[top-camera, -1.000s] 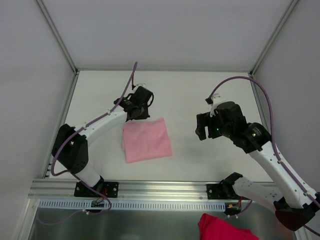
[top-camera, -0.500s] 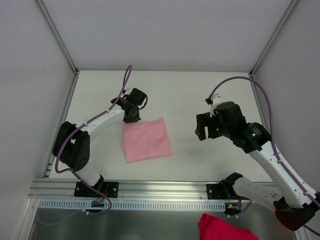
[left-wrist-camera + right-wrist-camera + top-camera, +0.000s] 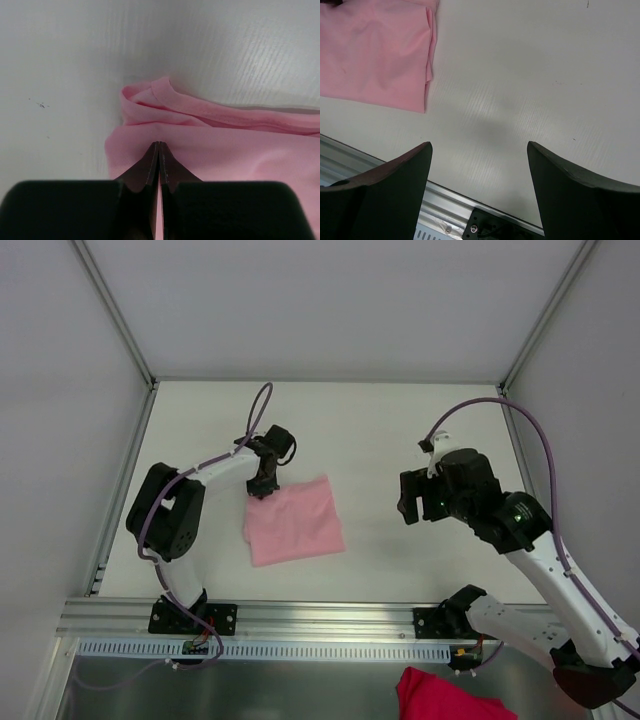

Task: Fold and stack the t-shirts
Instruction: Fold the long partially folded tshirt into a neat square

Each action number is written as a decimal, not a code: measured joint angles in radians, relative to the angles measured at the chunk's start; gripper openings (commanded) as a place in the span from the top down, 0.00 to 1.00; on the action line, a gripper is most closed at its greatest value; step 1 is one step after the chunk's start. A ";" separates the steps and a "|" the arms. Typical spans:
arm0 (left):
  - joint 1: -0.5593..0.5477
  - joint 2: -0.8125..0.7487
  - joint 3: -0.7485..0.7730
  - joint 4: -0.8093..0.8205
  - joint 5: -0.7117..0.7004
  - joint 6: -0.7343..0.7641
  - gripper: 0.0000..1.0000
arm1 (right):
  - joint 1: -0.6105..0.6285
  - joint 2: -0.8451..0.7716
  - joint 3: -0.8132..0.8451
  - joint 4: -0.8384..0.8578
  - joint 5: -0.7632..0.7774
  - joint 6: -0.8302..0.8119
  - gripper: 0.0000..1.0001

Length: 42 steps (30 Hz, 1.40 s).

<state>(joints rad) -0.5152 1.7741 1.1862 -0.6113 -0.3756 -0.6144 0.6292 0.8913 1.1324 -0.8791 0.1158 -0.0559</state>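
— So, what's new with your left gripper [image 3: 159, 150]?

— Its jaws are squeezed all the way shut, and you can see no cloth between them. The tips sit right on the folded pale-pink t-shirt [image 3: 296, 522], at its far left corner. A second ago that gripper was up off the shirt, a bit farther back. Now it has come down onto the corner.

— Did the shirt move?

— Hardly. It lies in the same spot, a neat square between your two arms, nearer the left one. A thick sewn band [image 3: 215, 109] curls just past the tips.

— What does that mean for the job?

— I think this shirt is folded already. You look to be pressing or nudging the corner to tidy it, not picking it up. With jaws shut like that you can push, but you'd have to open them to grab.

— And your right gripper [image 3: 408, 498]?

— Wide open, holding nothing. It hangs over the bare table [image 3: 380, 430], well apart from the shirt. It has slid only a tiny bit.

— Is there room to move?

— Lots behind the shirt and to its right. The shirt's near edge lies close to the metal rail [image 3: 330, 618], so don't push it that way. The left wall [image 3: 60, 460] is near your left elbow. A darker pink cloth [image 3: 450, 702] waits down past the rail, by your right arm's base.
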 measured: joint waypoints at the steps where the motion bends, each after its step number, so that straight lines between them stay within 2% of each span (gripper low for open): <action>1: 0.001 0.010 0.000 0.000 -0.001 0.000 1.00 | 0.000 -0.003 0.000 -0.003 0.002 0.000 0.19; 9: 0.036 0.086 0.031 -0.002 -0.003 0.005 1.00 | 0.000 -0.023 0.000 -0.019 0.009 0.006 0.19; 15: 0.045 0.084 0.086 0.013 -0.017 0.028 1.00 | 0.000 -0.038 -0.005 -0.026 0.007 0.026 0.19; 22: 0.046 -0.056 0.099 0.026 -0.021 0.039 1.00 | 0.000 -0.048 -0.019 -0.028 0.000 0.038 0.18; 26: 0.046 -0.152 0.115 0.024 -0.021 0.039 1.00 | 0.000 -0.045 -0.037 -0.023 0.000 0.042 0.09; 27: 0.046 -0.176 0.106 0.023 -0.015 0.036 0.94 | 0.000 -0.040 -0.042 -0.023 0.002 0.043 0.07; 28: 0.045 -0.208 0.087 0.024 -0.005 0.031 0.60 | 0.000 -0.031 -0.045 -0.024 0.007 0.044 0.03; 29: 0.045 -0.248 0.058 0.029 0.008 0.030 0.36 | 0.000 -0.020 -0.046 -0.023 0.010 0.045 0.00; 30: 0.046 -0.303 0.009 0.037 0.026 0.022 0.16 | 0.000 -0.008 -0.046 -0.023 0.016 0.043 0.00; 31: 0.045 -0.362 -0.036 0.034 0.036 0.008 0.03 | 0.000 0.006 -0.046 -0.022 0.022 0.042 0.00; 37: 0.046 -0.715 -0.187 -0.008 0.061 -0.077 0.01 | 0.000 0.095 -0.046 0.019 0.035 0.040 0.00; 42: 0.046 -0.816 -0.306 -0.008 0.103 -0.134 0.01 | 0.000 0.217 -0.032 0.056 0.034 0.040 0.00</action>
<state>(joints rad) -0.4694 0.9577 0.8799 -0.6193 -0.2729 -0.7479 0.6292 1.1084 1.1000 -0.8234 0.1497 -0.0158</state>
